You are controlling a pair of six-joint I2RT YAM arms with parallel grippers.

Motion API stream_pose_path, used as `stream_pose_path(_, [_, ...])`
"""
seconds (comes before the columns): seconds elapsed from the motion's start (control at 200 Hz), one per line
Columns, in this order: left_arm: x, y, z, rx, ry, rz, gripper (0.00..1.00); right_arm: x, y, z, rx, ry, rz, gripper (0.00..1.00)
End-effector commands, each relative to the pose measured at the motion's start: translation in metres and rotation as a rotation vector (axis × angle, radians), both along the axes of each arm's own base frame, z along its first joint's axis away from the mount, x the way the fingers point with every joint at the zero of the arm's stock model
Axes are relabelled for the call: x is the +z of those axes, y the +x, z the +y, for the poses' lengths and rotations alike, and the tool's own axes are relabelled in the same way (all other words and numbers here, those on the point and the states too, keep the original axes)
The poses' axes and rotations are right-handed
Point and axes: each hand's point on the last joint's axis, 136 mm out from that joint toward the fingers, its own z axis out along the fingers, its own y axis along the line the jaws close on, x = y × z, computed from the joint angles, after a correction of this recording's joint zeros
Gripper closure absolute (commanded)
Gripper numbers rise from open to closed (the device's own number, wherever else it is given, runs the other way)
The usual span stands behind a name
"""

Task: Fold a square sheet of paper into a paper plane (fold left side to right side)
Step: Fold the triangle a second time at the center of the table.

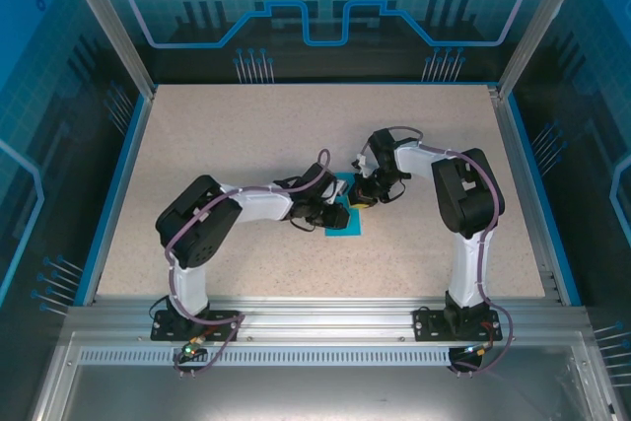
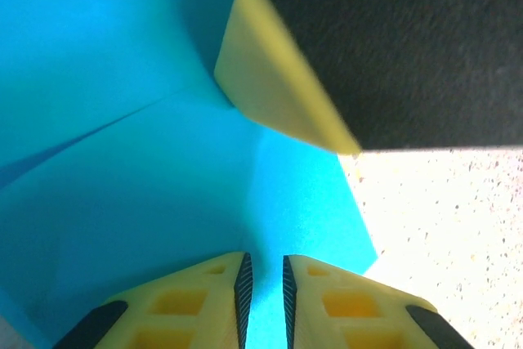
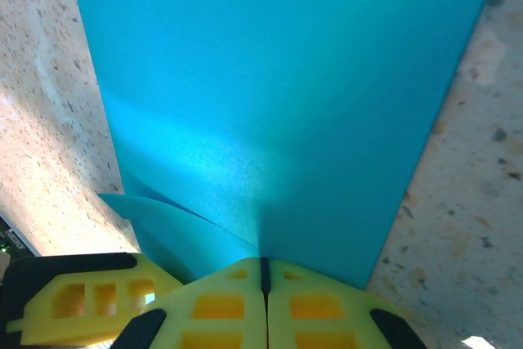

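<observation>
Right tool [image 3: 263, 264] pinches the square sheet of paper [image 3: 270, 79]; left wrist view shows left tool [image 2: 265, 266] barely parted.

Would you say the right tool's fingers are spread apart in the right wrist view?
No, the right tool has its fingers pressed together, pinching the edge of the paper.

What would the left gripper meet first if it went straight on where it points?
Either the teal sheet of paper in front of the left gripper or a yellow finger of the right gripper, seen across the sheet. Depth is unclear, so I can't tell which it would meet first.
</observation>
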Motion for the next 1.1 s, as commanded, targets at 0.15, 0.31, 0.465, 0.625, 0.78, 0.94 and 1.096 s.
stream_pose_path(0.15, [-0.029, -0.069, 0.054, 0.060, 0.097, 0.168, 0.77, -0.019, 0.000, -0.016, -0.003, -0.083, 0.022, 0.94])
stream_pose_path(0.31, [-0.025, -0.081, 0.062, 0.087, 0.078, 0.172, 0.77, -0.019, 0.000, -0.016, -0.002, -0.085, 0.024, 0.95])
stream_pose_path(0.465, [0.009, -0.065, 0.052, 0.067, 0.054, 0.101, 0.77, -0.017, 0.000, -0.015, 0.001, -0.080, 0.019, 0.95])
stream_pose_path(0.625, [0.051, -0.037, 0.030, 0.038, -0.020, 0.022, 0.76, -0.015, 0.000, -0.014, 0.002, -0.076, 0.016, 0.94])
stream_pose_path(0.78, [0.046, -0.016, 0.017, 0.029, -0.015, 0.020, 0.76, -0.014, 0.000, -0.012, 0.005, -0.067, 0.014, 0.95])
stream_pose_path(0.94, [0.020, -0.009, 0.014, 0.038, 0.010, 0.060, 0.76, -0.010, 0.000, -0.010, 0.009, -0.053, 0.010, 0.94])
stream_pose_path(1.096, [0.000, -0.016, 0.017, 0.043, 0.024, 0.103, 0.76, 0.000, 0.003, -0.004, 0.011, -0.013, -0.006, 0.94])
